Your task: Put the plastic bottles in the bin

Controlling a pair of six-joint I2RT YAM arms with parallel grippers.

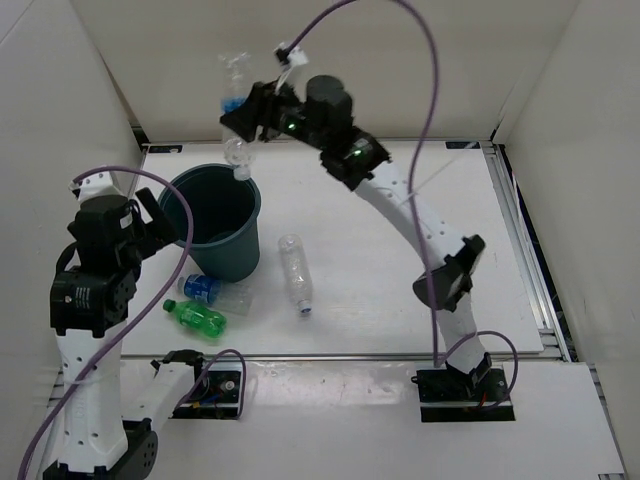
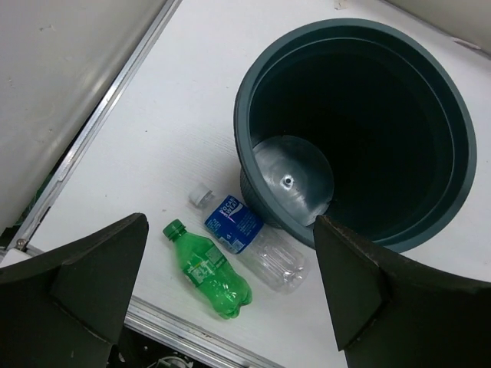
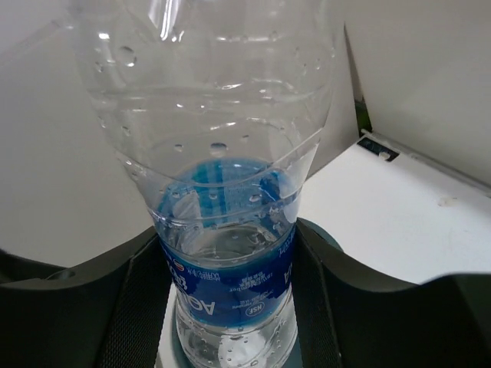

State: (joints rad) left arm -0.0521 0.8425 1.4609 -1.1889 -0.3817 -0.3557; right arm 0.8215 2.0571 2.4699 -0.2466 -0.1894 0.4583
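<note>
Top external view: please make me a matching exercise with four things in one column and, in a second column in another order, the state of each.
Things:
1. green bottle
2. left gripper
3. right gripper
4. bin

States:
a. shut on a clear bottle with a blue label
b. standing upright on the table
c. open, holding nothing
d. lying on its side on the table

Pairs: 1-d, 2-c, 3-a, 4-b

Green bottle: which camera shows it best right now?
Left wrist: the green bottle lies whole and close on the table, beside a blue-labelled bottle. Top external shows it small, near the bin; right wrist doesn't show it.
</note>
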